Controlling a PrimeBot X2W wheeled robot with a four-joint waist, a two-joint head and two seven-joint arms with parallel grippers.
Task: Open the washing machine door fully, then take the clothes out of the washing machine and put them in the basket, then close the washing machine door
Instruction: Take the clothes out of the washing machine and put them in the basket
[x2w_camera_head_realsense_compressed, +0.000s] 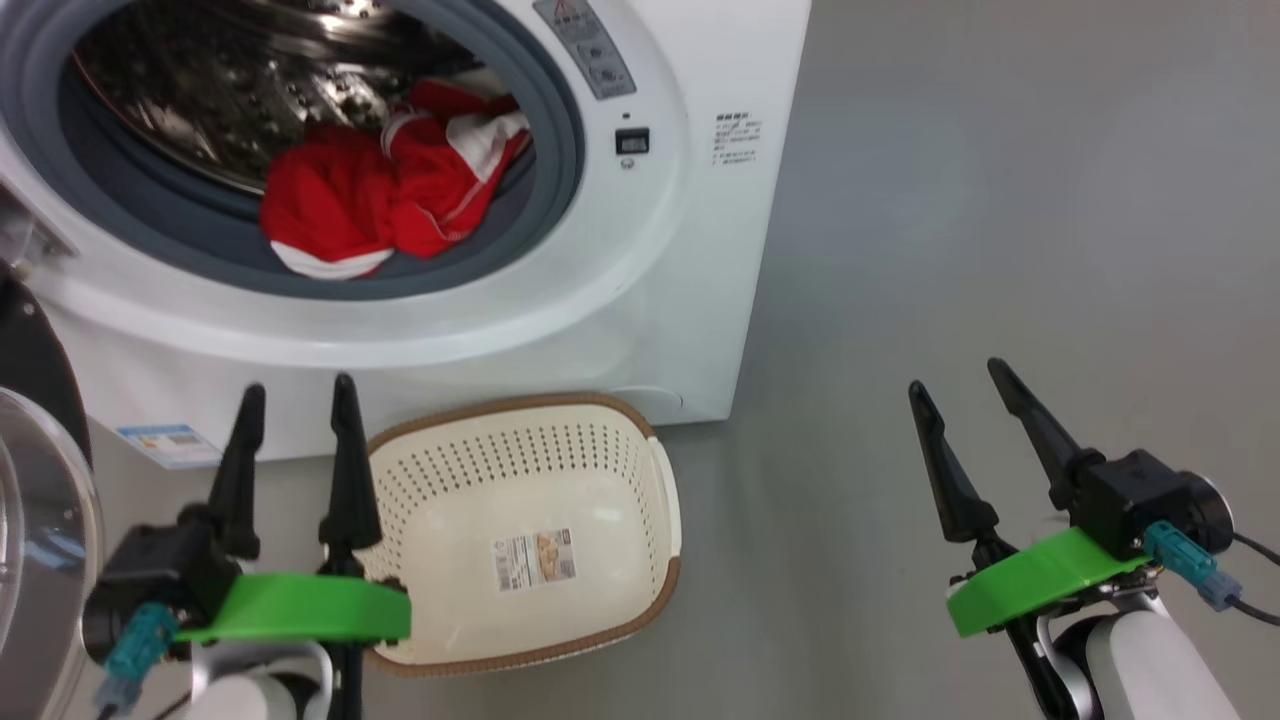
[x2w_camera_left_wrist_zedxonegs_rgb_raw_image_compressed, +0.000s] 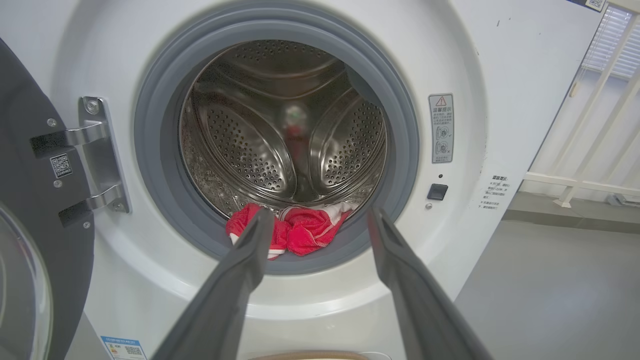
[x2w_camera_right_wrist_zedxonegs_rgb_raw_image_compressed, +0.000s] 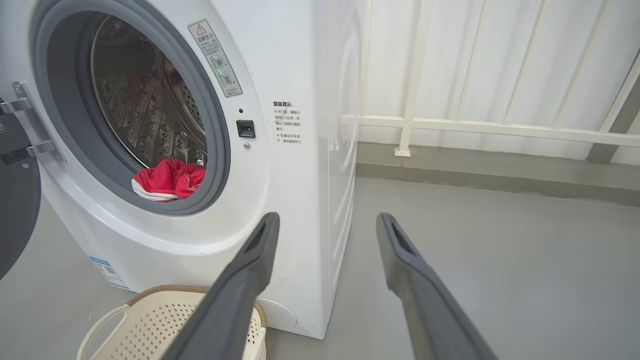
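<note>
Unloading step: washing machine door (x2w_camera_left_wrist_zedxonegs_rgb_raw_image_compressed: 20, 100) open. Fingers of left gripper (x2w_camera_head_realsense_compressed: 297, 385), right gripper (x2w_camera_head_realsense_compressed: 955, 374) wide apart, empty. Next I reach in for clothes (x2w_camera_head_realsense_compressed: 370, 200).

Bright, even light in all views, prob. daylight from the window (x2w_camera_left_wrist_zedxonegs_rgb_raw_image_compressed: 612, 45) at upper right of the left wrist view. Soft glare on the steel drum (x2w_camera_head_realsense_compressed: 230, 100) & the washing machine door (x2w_camera_head_realsense_compressed: 40, 560) glass. Shadows faint. Head view slightly soft; wrist views bend at the edges, near fingers (x2w_camera_left_wrist_zedxonegs_rgb_raw_image_compressed: 225, 300) blurred.
</note>
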